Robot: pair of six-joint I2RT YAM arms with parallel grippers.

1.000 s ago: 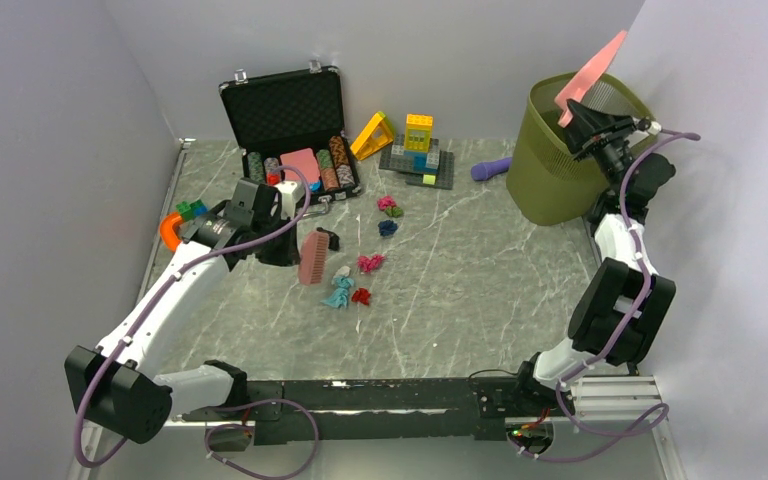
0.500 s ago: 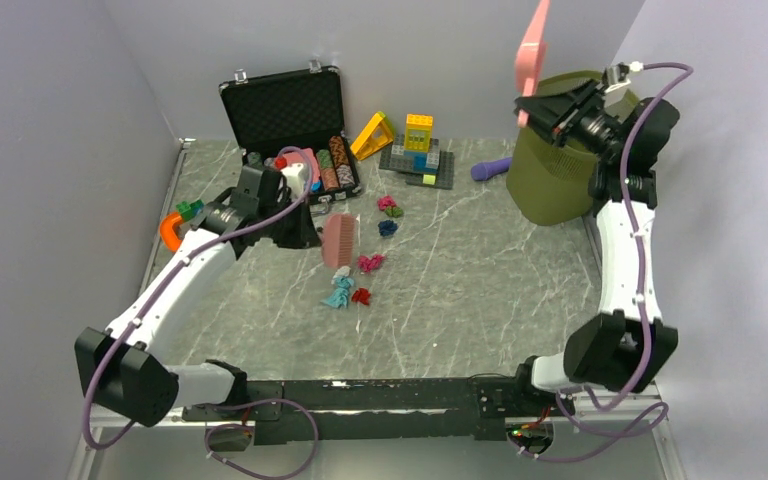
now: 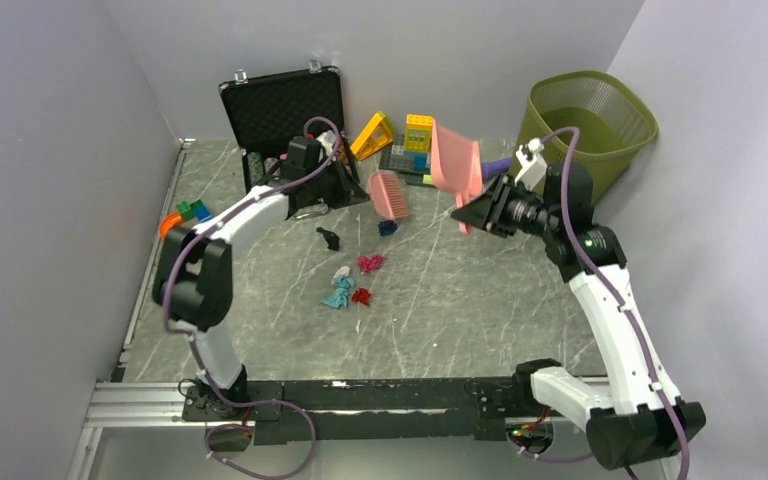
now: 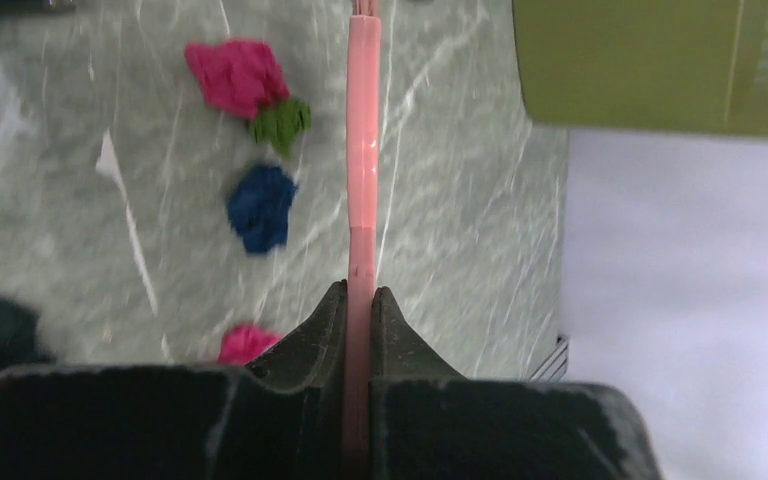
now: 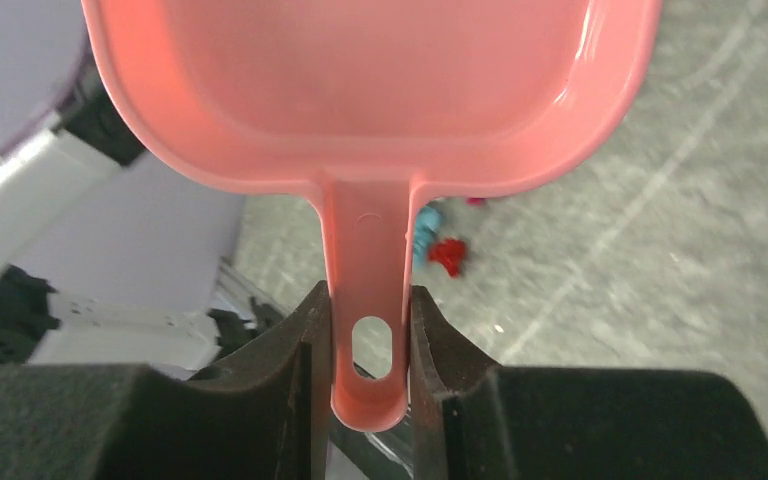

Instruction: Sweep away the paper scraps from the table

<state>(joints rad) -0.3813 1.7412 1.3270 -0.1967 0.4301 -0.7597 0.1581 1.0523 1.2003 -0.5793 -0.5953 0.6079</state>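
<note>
Overhead view of a grey-green, marble-patterned tabletop (image 3: 480, 310) with two white robot arms.

At the far left edge lie an orange curved piece (image 3: 168, 228) and small green and blue blocks (image 3: 191, 210). Behind them a black foam-lined case (image 3: 280, 110) stands open.

The left claw (image 4: 360, 296) reaches toward the back, its jaws clamped on the thin handle of a pink plastic hand brush (image 3: 388, 194) just right of the case.

The paper scraps (image 3: 370, 263) lie in the middle of the tabletop, in front of the brush. They include:
- a dark wad (image 3: 329, 238)
- a dark blue wad (image 4: 260, 207)
- a magenta wad (image 4: 235, 75) touching a green one (image 4: 280, 120)
- nearer the arms, a teal-and-white wad (image 3: 340, 292) just beside a red wad (image 3: 361, 296)

Behind them, at the back wall, stand colourful plastic building blocks (image 3: 415, 145).

To the right, the right claw (image 5: 370, 300) is clamped on the handle of a pink plastic dustpan (image 3: 455, 160), which is raised and tilted above the tabletop. At the far right stands an olive-green ribbed waste bin (image 3: 590, 120).

The scraps look very light, soft and loosely crumpled. They would probably skid or roll at a touch and flatten if pinched. They are better pushed than gripped, with the bristles set down on their far side and drawn toward the dustpan's lip.

No brand, label or writing can be read.
</note>
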